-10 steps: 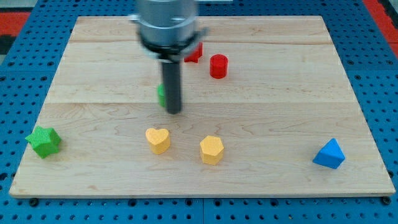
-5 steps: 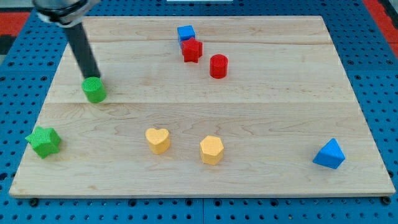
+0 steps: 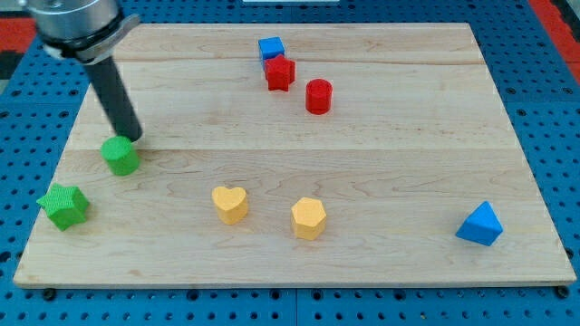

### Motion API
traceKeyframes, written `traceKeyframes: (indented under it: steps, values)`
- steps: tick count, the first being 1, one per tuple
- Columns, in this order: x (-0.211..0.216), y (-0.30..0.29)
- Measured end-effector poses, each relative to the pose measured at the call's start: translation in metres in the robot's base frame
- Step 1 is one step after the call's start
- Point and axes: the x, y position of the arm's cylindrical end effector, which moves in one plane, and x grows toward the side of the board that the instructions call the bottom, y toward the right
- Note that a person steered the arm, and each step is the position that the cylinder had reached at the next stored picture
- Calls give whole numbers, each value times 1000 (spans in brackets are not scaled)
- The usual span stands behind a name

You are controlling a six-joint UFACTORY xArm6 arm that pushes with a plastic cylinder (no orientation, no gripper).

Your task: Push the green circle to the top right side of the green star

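My tip (image 3: pixel 130 138) touches the green circle (image 3: pixel 120 156) at its upper right edge. Green star (image 3: pixel 64 206) sits lower left of the circle, near the wooden worktop (image 3: pixel 381 172) left edge. Blue cube (image 3: pixel 270 48), red star (image 3: pixel 280 72), red cylinder (image 3: pixel 318 96) cluster at the view's top. Yellow heart (image 3: pixel 230 205), yellow hexagon (image 3: pixel 308 217) low centre; blue pyramid-like block (image 3: pixel 479 224) at the view's bottom right.

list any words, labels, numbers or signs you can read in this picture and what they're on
There is no readable text in the view.
Wooden board: bare wood grain, no print.
Blue pegboard around it: only rows of holes.
Coloured blocks, such as the green circle block, green star block and blue triangle block: plain faces, no marks.
Dark rod ending in my tip: no label visible.
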Motion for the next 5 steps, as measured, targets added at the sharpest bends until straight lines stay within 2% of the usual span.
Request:
traceKeyframes:
  steps: [1, 5]
  values:
    - [26, -31]
    - [15, -53]
